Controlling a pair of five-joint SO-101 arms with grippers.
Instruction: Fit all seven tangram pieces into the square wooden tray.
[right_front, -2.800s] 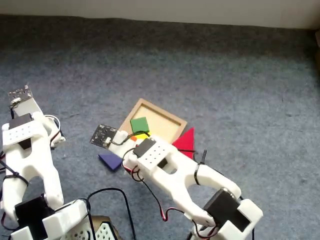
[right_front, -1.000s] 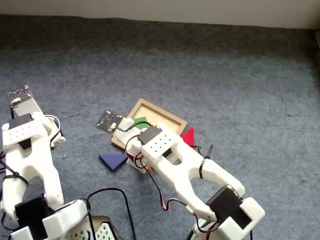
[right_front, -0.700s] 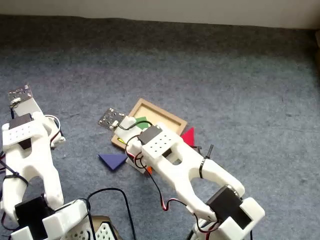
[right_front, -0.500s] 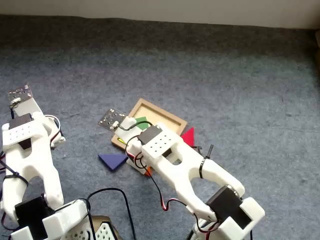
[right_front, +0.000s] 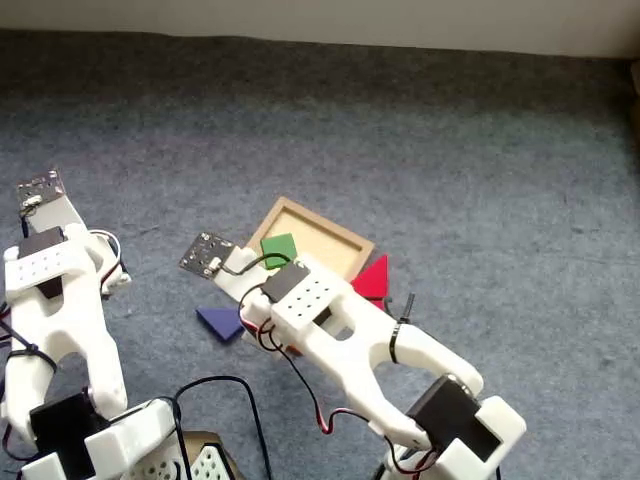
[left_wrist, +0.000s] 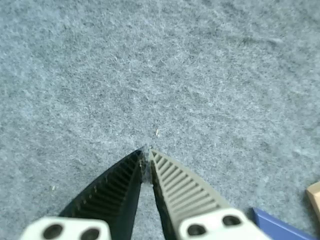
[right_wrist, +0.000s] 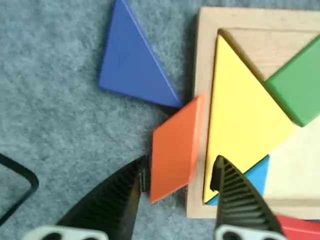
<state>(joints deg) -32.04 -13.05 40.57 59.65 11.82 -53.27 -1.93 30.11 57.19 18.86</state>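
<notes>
Closest in, the left arm (right_front: 55, 290) is parked off to the side. The left gripper (left_wrist: 146, 156) hangs over bare grey carpeted surface (left_wrist: 200, 65) with its fingers pressed together, holding nothing.

The right arm (right_front: 350, 340) stretches out toward the tray (right_wrist: 200, 60). The right gripper (right_wrist: 181, 165) has its fingers apart, one on each side of the orange parallelogram (right_wrist: 175, 145). One finger looks like it's touching the piece's edge, while the other sits over the tray, so it's not clamped. A black cable (right_wrist: 17, 187) loops nearby.

The orange parallelogram lies on the carpet right up against the tray's outer rim. It may lap onto the rim a bit, hard to say. The dark blue triangle (right_wrist: 132, 65) is on the carpet just beside it, with one tip meeting the orange piece's corner.

Inside the tray, the yellow triangle (right_wrist: 240, 120) lies flat along that same rim. A light blue piece (right_wrist: 252, 172) peeks out by its tip, and the green piece (right_wrist: 297, 87) touches its other side.

The red triangle (right_front: 372, 280) is outside the tray, just beside its edge.
</notes>
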